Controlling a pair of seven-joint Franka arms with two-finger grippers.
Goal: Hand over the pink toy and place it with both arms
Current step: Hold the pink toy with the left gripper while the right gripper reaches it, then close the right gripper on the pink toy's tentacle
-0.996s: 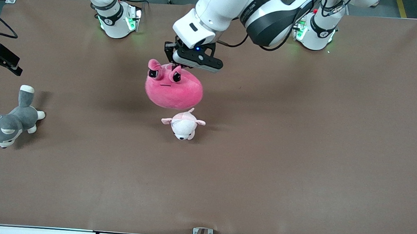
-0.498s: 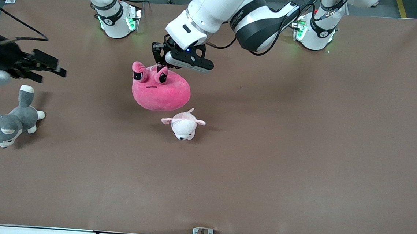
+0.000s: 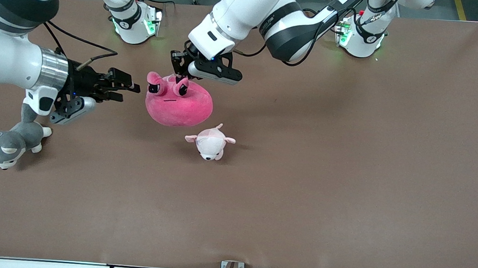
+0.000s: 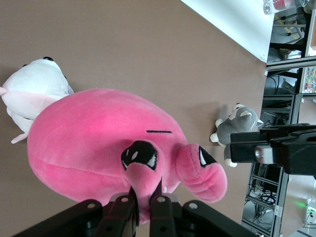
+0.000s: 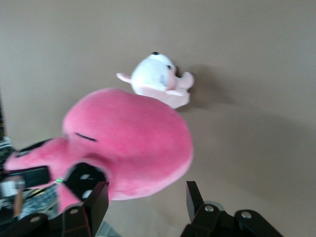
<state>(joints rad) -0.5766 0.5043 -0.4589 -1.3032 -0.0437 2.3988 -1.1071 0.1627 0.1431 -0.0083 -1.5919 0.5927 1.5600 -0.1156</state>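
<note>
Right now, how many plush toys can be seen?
3: pink toy hanging from left tool; pale pink-and-white plush on table nearer the camera; grey-and-white dog at the right arm's end.

no readable text, labels or numbers

Left gripper [image 3: 180,72] clamped, right gripper [image 3: 127,91] parted

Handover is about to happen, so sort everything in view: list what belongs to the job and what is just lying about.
Job: pink toy, hanging from the shut left gripper; right gripper, open beside it.
Lying about: pale pink-and-white plush; grey-and-white plush dog; both on the table.
</note>
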